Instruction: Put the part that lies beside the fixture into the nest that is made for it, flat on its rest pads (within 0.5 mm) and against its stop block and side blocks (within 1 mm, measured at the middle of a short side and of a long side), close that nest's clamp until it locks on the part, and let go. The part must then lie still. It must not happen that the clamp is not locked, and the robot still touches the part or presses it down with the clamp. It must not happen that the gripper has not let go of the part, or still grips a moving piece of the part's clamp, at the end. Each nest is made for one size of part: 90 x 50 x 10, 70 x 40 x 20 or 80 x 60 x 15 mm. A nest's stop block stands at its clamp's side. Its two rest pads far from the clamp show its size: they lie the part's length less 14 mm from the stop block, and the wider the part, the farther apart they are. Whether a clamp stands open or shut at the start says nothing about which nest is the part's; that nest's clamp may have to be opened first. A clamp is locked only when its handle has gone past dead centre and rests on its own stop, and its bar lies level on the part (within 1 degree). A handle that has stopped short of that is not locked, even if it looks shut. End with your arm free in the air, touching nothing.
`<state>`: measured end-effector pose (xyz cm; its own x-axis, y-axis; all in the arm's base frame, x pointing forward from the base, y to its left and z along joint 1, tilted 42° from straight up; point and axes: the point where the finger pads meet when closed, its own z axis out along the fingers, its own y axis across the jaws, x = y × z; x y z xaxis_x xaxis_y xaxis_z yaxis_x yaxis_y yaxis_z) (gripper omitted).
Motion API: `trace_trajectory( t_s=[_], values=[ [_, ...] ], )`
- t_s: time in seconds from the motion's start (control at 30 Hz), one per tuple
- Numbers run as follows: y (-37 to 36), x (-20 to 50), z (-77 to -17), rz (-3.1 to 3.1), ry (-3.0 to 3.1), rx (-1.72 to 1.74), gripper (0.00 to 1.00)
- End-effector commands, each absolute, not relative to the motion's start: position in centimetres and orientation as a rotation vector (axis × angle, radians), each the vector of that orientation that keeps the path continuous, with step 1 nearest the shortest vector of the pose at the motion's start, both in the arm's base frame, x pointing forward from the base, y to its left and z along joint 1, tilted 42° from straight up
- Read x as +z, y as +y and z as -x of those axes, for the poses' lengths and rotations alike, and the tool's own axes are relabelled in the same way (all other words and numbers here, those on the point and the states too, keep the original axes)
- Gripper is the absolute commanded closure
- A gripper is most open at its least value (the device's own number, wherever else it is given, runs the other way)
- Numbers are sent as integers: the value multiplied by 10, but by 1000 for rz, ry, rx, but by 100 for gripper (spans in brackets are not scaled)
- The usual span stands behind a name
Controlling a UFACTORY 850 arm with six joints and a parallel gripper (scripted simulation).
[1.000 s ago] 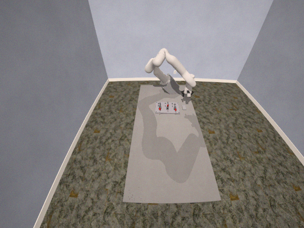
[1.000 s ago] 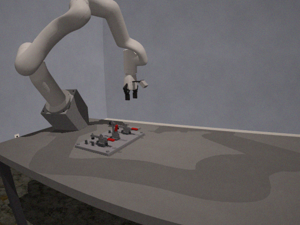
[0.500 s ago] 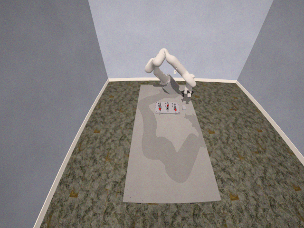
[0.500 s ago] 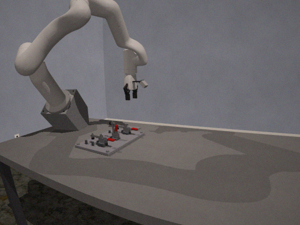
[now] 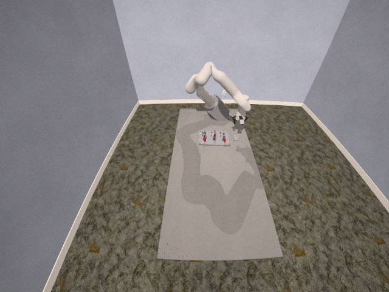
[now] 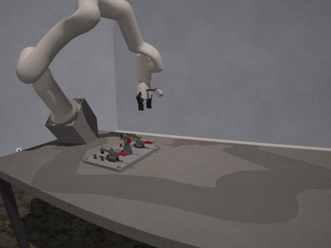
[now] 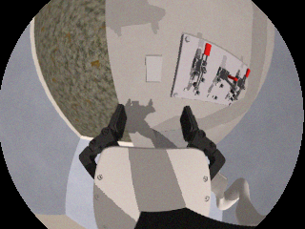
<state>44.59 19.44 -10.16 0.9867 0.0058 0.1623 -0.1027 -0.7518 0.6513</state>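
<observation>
The part is a small pale flat block lying on the table beside the fixture's short end; it also shows in the top view. It is hidden in the exterior view. The fixture plate holds three nests in a row, each with a red-handled clamp. In the exterior view one red handle stands up, while two others lie flat. My gripper is open and empty, high above the table, roughly over the part's side of the fixture.
The arm's grey base block stands on the table behind the fixture. The table's far edge runs close behind the part, with the carpeted floor beyond it.
</observation>
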Motion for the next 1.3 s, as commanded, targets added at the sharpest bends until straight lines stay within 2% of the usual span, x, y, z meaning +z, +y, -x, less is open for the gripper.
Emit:
trace_trajectory(
  t_s=[0.0,0.87,1.27],
  values=[
    [195,-101,-447,-2416,-67,202,0],
    [193,-103,-447,-2416,-67,202,0],
    [173,-127,-451,-2416,-67,202,0]
  ],
)
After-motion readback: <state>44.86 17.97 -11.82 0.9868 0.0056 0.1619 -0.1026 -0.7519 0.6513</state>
